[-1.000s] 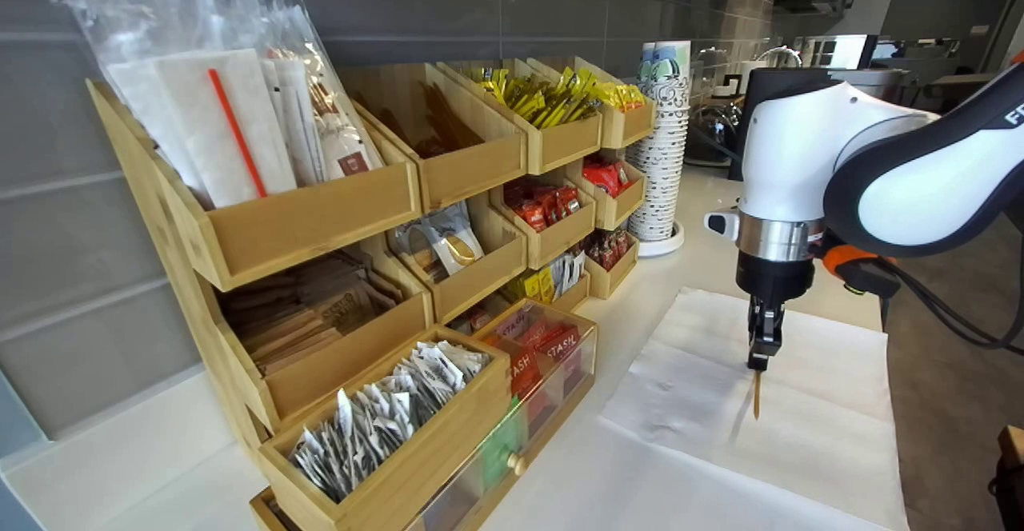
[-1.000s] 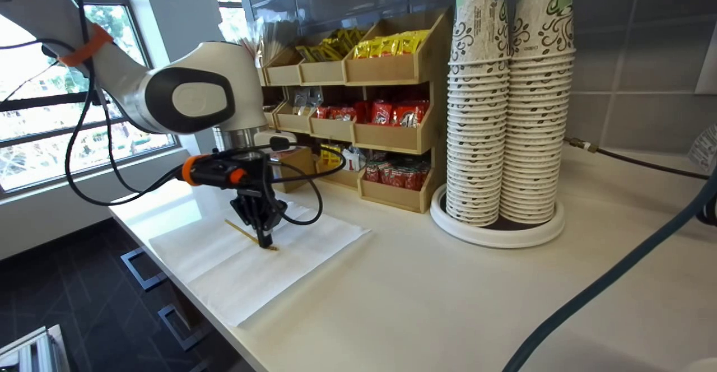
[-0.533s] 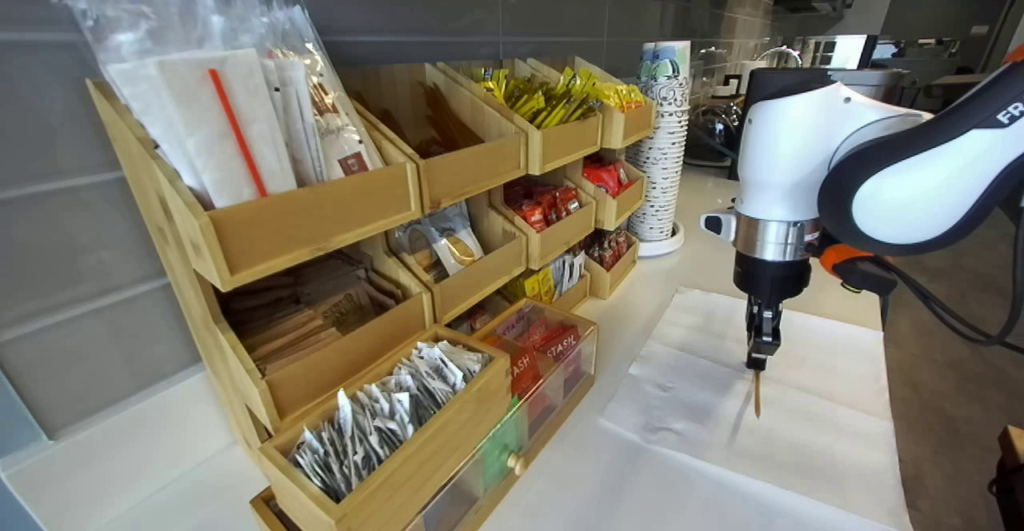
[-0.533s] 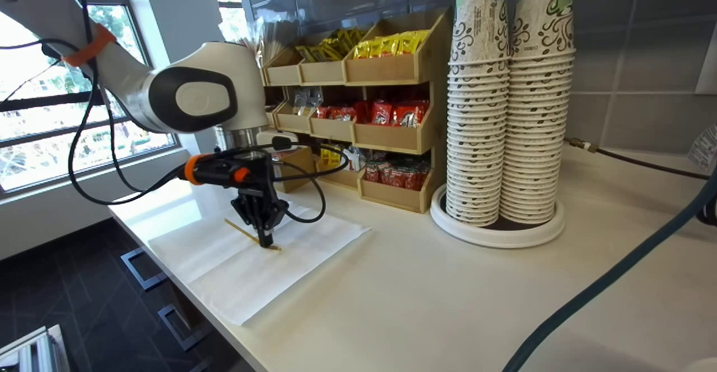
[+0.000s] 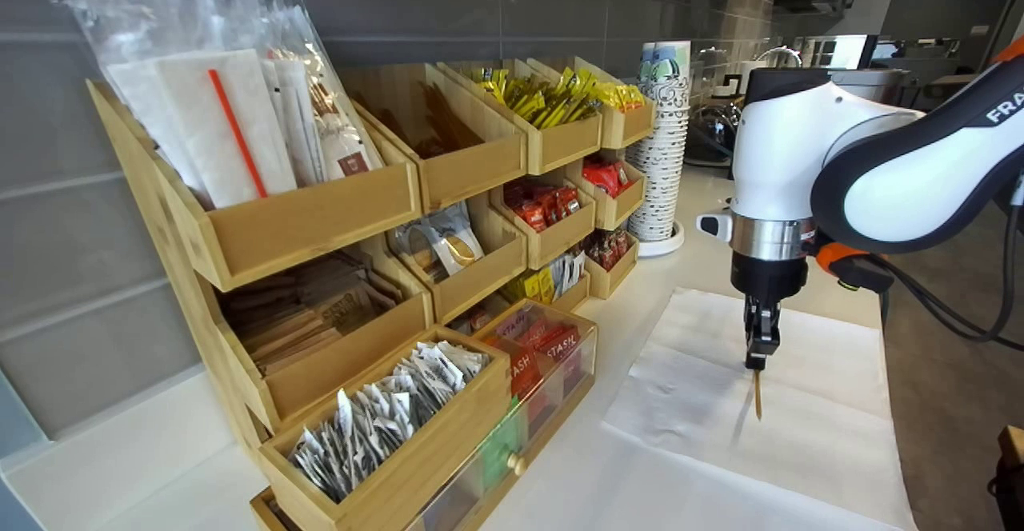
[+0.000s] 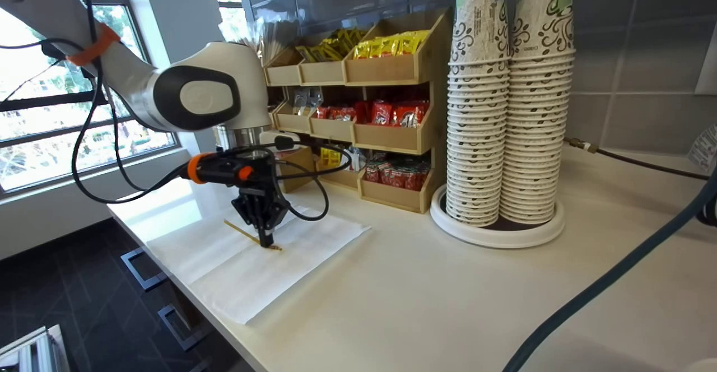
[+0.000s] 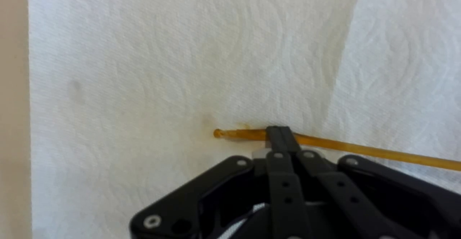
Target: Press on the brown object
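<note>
Though unclear whether in contact, black tool, jaws together, over a slender orange-brown stick on embossed paper.

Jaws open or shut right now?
Shut: the wrist view shows the jaws side by side, no visible gap between them, across the brown stick.

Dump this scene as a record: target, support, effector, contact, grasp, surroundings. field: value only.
target: orange-brown stick, lying down
support: white paper on a counter
effector: claw, closed, pointing down across the stick near one end
contact: claw appears to rest on the stick; force not visible
grasp: none apparent; stick runs beneath the closed claw
surroundings: wooden bins with packets; two cup stacks on a round white base
</note>
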Tool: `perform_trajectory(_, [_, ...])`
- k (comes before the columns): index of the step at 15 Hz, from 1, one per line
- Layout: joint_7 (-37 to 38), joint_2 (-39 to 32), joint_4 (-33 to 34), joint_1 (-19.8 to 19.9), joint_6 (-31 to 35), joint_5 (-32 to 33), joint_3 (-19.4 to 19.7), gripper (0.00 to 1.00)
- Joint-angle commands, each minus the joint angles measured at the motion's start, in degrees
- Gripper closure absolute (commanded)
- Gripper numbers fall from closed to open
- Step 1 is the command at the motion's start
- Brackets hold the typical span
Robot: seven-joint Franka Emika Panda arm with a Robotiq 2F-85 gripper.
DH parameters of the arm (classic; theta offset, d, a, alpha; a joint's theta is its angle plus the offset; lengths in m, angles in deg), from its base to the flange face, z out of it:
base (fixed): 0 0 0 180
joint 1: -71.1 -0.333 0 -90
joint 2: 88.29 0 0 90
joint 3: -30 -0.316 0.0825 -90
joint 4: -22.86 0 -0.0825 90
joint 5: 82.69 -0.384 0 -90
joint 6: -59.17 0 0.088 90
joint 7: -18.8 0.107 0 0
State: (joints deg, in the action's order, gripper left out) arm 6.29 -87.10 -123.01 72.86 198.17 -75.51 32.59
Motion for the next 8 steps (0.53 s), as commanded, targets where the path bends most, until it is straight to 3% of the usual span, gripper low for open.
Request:
perform_trajectory(1, [-1.62,-8.02,0.46,0.07,4.81,0.21,-0.14,1.0])
perform_trajectory(8, [-2.8,-8.54,0.02,0.28,6.51,-0.7,0.09,1.0])
